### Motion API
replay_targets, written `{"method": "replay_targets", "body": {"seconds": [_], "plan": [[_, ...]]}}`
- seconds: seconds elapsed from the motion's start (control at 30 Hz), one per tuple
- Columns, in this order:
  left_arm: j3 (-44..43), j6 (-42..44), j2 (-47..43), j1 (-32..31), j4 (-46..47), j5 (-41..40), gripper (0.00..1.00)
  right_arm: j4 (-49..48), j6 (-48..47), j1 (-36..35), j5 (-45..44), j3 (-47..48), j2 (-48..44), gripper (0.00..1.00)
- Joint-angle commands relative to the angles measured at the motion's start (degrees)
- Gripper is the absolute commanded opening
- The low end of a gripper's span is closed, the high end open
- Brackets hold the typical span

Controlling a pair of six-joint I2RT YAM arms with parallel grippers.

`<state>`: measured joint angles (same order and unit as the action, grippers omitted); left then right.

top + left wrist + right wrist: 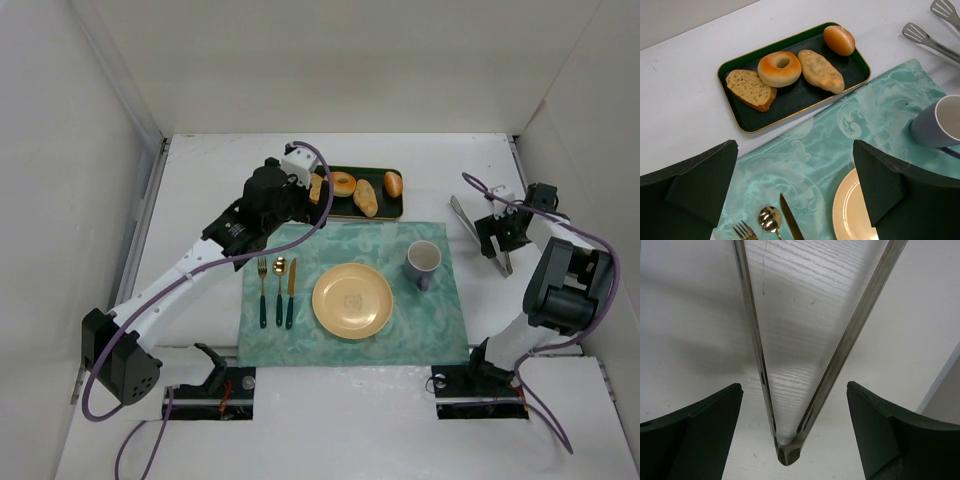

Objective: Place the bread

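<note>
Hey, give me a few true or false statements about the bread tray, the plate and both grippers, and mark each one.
1. The bagel lies in the tray between a bread slice and a long roll. True.
2. The bun is on the plate. False: the plate is bare, and the bun sits at one end of the tray.
3. The left gripper is shut on the bagel. False: the left gripper is open and holds nothing.
4. The tongs lie on the table with their hinge end between the open fingers of the right gripper. True.
5. The mug stands on the placemat. True.
</note>
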<state>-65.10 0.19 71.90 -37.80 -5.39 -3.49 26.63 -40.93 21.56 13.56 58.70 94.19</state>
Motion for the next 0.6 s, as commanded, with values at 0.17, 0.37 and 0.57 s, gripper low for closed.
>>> {"method": "replay_targets", "body": {"seconds": [0.17,0.37,0.57], "plan": [[0.3,1.2,-1.7,-0.1,2.9,-0.6,1.0,1.4,-0.7,0.5,1.0,2.8,3.8,0.87],[0.9,1.2,-1.7,-0.1,2.9,-0.6,1.0,1.9,-0.7,1.0,1.0,4.0,5.7,0.84],[0.9,1.2,-1.7,-0.1,3.5,-0.6,1.0,2.5,-0.2,1.6,1.6,4.5,6.9,0.77]]}}
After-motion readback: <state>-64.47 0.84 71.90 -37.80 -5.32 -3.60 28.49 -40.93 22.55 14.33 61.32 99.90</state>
